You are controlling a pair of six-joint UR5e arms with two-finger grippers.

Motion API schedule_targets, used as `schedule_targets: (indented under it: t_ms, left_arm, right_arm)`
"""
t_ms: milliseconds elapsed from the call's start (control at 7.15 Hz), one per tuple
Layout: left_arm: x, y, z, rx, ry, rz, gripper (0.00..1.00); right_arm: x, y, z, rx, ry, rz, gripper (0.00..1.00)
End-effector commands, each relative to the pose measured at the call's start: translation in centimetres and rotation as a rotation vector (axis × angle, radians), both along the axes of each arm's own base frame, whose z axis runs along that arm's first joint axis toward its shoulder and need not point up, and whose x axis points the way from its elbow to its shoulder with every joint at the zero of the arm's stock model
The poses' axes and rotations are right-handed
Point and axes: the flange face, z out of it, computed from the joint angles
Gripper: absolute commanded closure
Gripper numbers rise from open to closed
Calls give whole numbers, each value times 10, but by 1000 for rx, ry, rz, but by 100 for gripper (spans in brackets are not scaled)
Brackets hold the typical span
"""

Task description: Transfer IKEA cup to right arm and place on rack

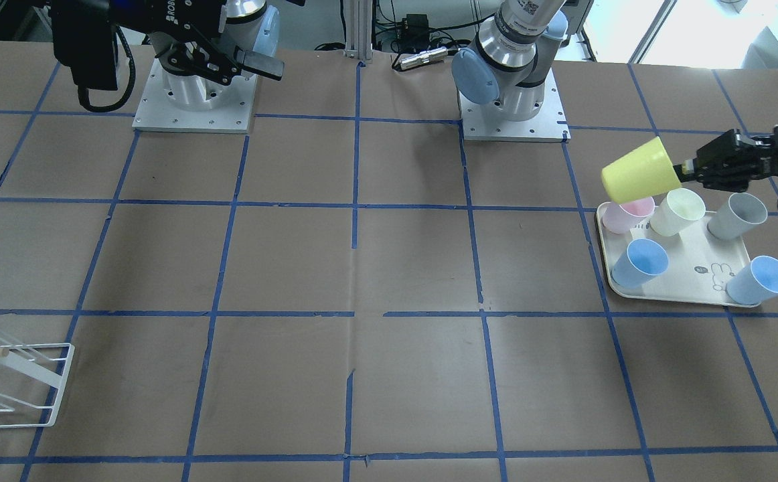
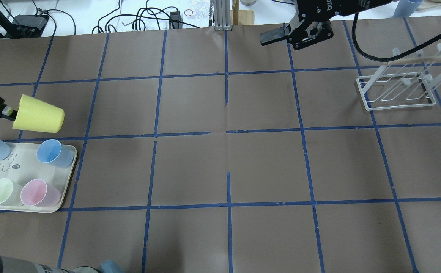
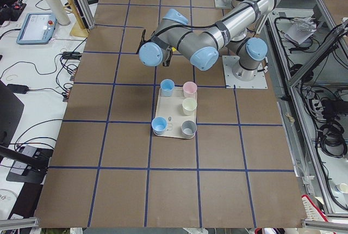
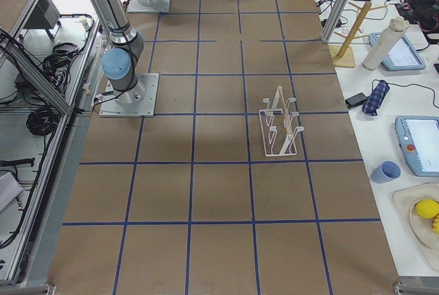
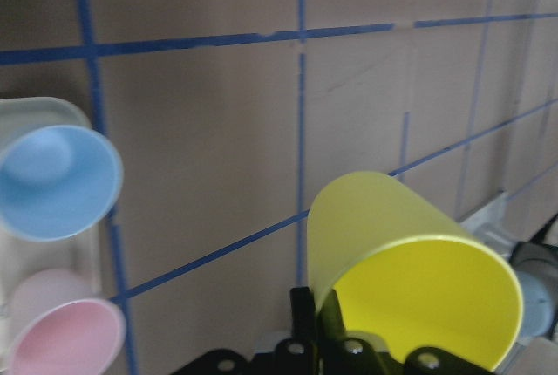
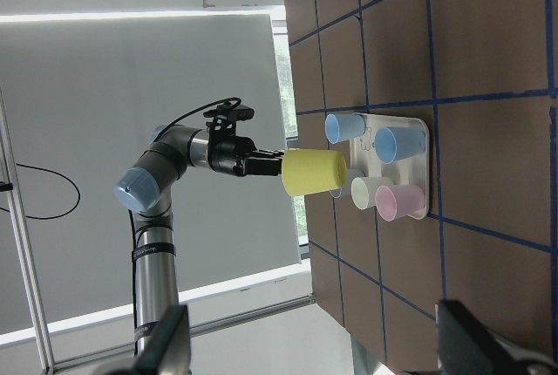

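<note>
In the overhead view the left gripper [image 2: 5, 111] sat at the table's [image 2: 224, 170] 9 o'clock edge. It was pinched shut on the rim of the IKEA cup [image 2: 38, 114]. The cup lay on its side in the air, mouth toward the gripper and base pointing to 3 o'clock. It hung just at 12 o'clock of the cream tray [image 2: 70, 178] and seemed clear of the tray, though the front view overlaps it with the pink cup [image 1: 627, 214]. A cream cup [image 1: 677, 212], a grey cup [image 1: 737, 215] and two blue cups [image 1: 640, 262] also stood on the tray. The right gripper [image 2: 277, 36] hovered near the table's 12 o'clock edge; its wrist view showed the fingers [image 6: 166, 340] spread wide with nothing between them. The rack [image 2: 395, 91] stood at about 2 o'clock, well apart from both grippers.
</note>
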Motion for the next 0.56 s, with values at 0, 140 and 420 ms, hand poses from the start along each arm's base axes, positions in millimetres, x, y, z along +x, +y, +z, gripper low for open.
schedule_targets:
  t_ms: [0,140,420]
  left_arm:
    - [-95,-12,-2,125,286,115,100]
    - [-130,-8,2,200,381,162,100]
    - [-173,-7,-10,214,492,185,100]
  right_arm:
    - [0,-3,-4,8,-2,0,0]
    - [5,-2,-8,21,-1,11,0]
    - [7,-1,-22,45,-8,16,0]
